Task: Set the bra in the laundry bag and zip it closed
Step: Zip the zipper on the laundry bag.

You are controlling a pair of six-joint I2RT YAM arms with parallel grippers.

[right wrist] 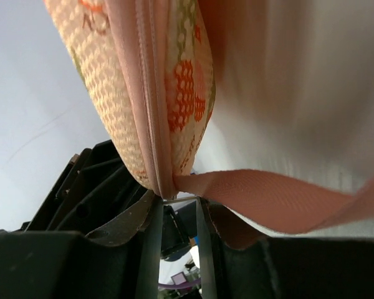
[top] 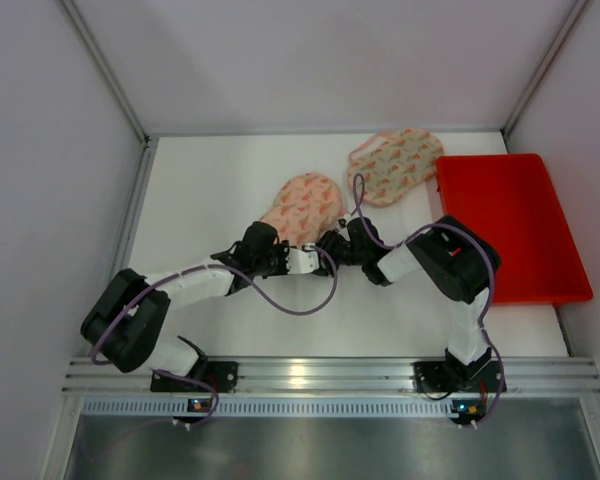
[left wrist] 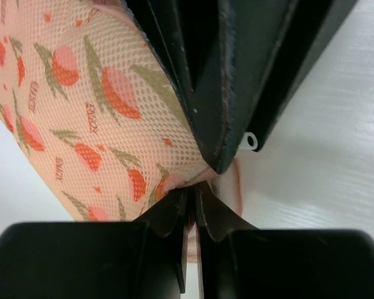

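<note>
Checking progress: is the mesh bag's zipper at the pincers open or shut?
Shut where visible: the right wrist view shows the zipper as one joined seam down to the right pincer. The rest cannot be told.

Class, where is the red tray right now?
Top view: the red tray lies at the right edge of the table, right of the right arm, its far-left corner beside the farther patterned mesh pouch.

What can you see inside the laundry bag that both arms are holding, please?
Only the printed mesh of the laundry bag and its zip seam show. The mesh covers the inside in every view, so any contents cannot be seen.
</note>
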